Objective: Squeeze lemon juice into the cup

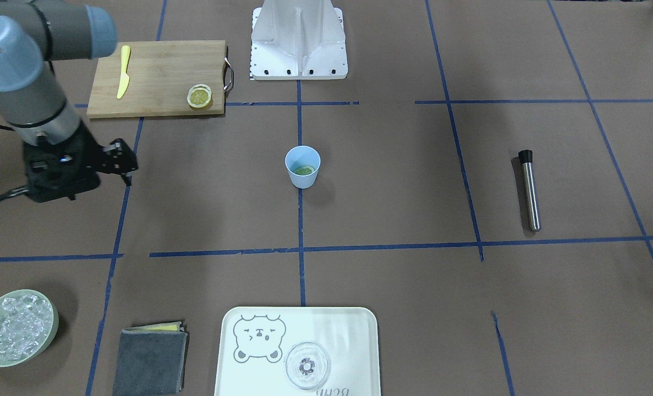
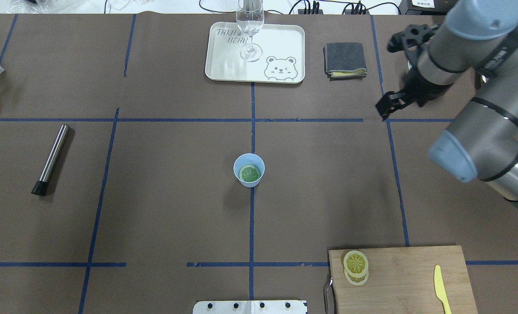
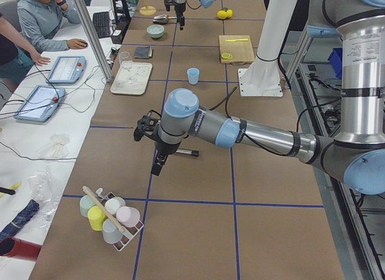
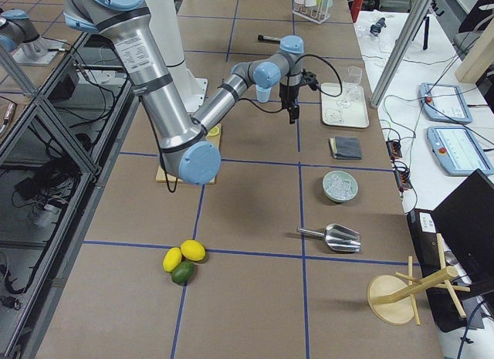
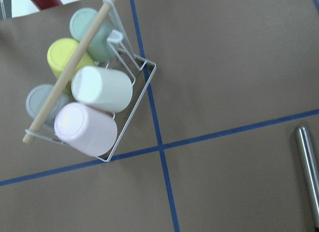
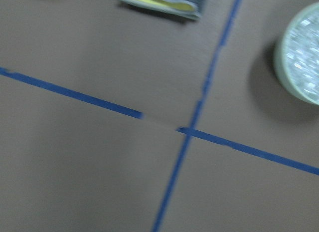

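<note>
The light blue cup stands upright at the table's middle, also in the front view. A lemon slice lies flat inside it and looks greenish there. Another lemon slice lies on the wooden cutting board. My right gripper hangs empty, far to the right of the cup. Its fingers are wide open. My left gripper shows only in the left side view, near the cup rack. I cannot tell whether it is open.
A pale yellow knife lies on the board. A steel muddler lies at the left. A bear tray holds a clear glass. A grey cloth and a bowl of ice are near my right arm.
</note>
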